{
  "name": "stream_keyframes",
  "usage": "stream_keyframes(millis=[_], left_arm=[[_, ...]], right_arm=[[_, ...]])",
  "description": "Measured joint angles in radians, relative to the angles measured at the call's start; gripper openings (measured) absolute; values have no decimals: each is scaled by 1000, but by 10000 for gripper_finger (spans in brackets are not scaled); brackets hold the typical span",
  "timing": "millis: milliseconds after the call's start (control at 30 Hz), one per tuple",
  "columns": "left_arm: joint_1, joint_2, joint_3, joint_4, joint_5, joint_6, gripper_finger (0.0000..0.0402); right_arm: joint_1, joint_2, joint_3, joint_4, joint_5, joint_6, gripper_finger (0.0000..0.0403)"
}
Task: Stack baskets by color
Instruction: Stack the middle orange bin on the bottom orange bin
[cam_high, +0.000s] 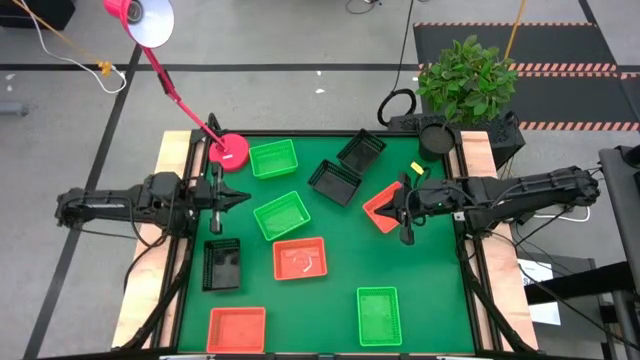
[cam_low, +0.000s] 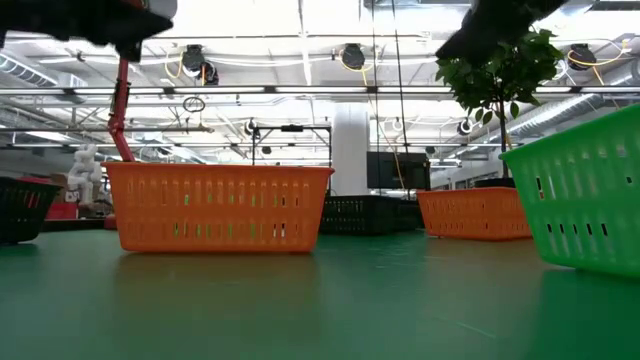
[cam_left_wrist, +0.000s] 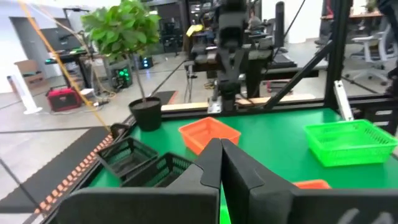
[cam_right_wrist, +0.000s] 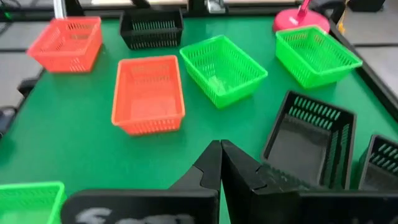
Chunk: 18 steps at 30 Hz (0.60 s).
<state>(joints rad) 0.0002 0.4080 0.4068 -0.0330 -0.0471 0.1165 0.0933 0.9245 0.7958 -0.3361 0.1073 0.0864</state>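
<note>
Nine baskets sit on the green table. The green ones (cam_high: 273, 158) (cam_high: 281, 215) (cam_high: 378, 315), the red ones (cam_high: 300, 258) (cam_high: 237, 328) (cam_high: 383, 207) and the black ones (cam_high: 361, 150) (cam_high: 335, 181) (cam_high: 221, 264) are scattered singly, each resting on its base. My left gripper (cam_high: 243, 197) (cam_left_wrist: 221, 144) is shut and empty, held level above the table's left side beside the middle green basket. My right gripper (cam_high: 392, 208) (cam_right_wrist: 221, 144) is shut and empty, slanting down over the red basket at the right.
A pink lamp base (cam_high: 230, 152) stands at the far left corner, its red arm (cam_high: 175, 90) leaning outward. A potted plant (cam_high: 465, 80) stands beyond the far right corner. Bare green table (cam_high: 440, 270) lies at the near right and near the front edge.
</note>
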Motion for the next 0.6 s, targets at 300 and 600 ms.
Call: stream_keyframes(millis=[300,600], left_arm=[[-120,297,240,-115,-56,-53,1],[-195,543,433,-235,-94,-65,1]], right_arm=[[0,0,-9,3,0,7,0],[0,10,-9,-27,21,26,0]])
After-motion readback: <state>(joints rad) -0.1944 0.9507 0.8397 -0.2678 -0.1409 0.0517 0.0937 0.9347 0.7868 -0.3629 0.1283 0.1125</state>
